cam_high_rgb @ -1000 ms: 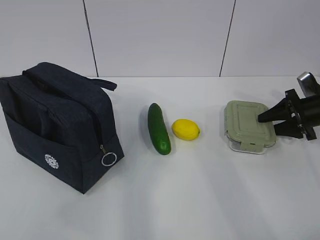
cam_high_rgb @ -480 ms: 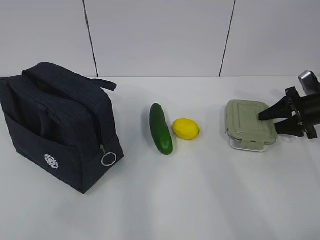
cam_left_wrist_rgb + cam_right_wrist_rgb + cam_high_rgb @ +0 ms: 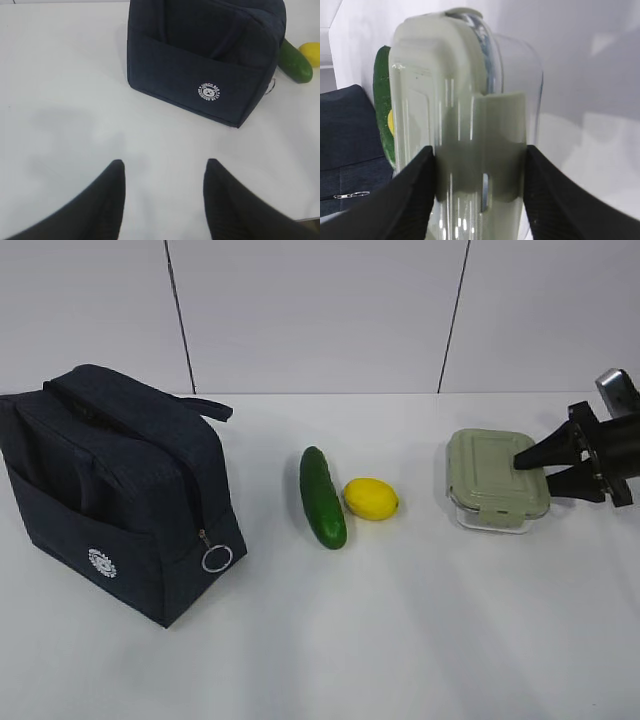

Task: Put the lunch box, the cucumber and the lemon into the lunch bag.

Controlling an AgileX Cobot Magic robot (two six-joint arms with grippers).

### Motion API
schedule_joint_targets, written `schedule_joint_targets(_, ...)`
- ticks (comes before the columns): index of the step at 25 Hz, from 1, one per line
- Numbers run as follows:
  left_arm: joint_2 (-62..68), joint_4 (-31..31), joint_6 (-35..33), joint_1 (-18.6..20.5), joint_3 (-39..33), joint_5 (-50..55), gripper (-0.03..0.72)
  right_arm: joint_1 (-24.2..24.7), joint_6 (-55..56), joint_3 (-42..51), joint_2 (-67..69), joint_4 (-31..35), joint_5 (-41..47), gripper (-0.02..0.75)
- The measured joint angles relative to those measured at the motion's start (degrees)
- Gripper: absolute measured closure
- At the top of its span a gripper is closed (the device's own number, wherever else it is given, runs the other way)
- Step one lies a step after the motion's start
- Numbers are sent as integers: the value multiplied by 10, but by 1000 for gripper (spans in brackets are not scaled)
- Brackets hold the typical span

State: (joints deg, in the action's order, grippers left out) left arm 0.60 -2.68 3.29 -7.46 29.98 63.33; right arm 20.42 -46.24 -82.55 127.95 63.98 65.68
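The lunch box (image 3: 495, 480), clear glass with a sage-green clip lid, is at the right of the table. My right gripper (image 3: 530, 468) is shut on its right end, one finger on the lid and one under the base; the right wrist view shows the lunch box (image 3: 460, 90) filling the right gripper (image 3: 479, 165). The cucumber (image 3: 322, 497) and the lemon (image 3: 371, 499) lie side by side mid-table. The navy lunch bag (image 3: 110, 500) stands at the left, its top closed. My left gripper (image 3: 164, 167) hangs open over bare table, short of the lunch bag (image 3: 200, 55).
A ring zipper pull (image 3: 218, 558) hangs at the bag's front corner. The white table (image 3: 400, 640) runs back to a pale panelled wall (image 3: 320, 310). The left wrist view also catches the cucumber (image 3: 295, 62) and lemon (image 3: 311, 52) beyond the bag.
The right gripper has raised the lunch box slightly, and the box sits more level than before. The left gripper, bag, cucumber and lemon have not moved.
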Motion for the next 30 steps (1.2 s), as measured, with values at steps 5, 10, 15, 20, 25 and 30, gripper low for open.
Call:
schedule_joint_targets(5,0,0,0,0,0,0,319,-12,2,1,-18,0,-1,329)
schedule_joint_targets(10,0,0,0,0,0,-1,329,-14,14,1,-39,-2,-1,329)
schedule_joint_targets(15,0,0,83,0,7,-18,354,-14,23,1,-64,-2,0,329)
schedule_joint_targets(20,13,-9,208,0,9,-34,356,-15,35,2,-86,-3,2,329)
schedule_joint_targets(25,68,-77,246,0,9,-97,356,-15,38,3,-119,-4,7,330)
schedule_joint_targets(30,147,-134,251,0,9,-159,329,-15,38,3,-126,-4,12,330)
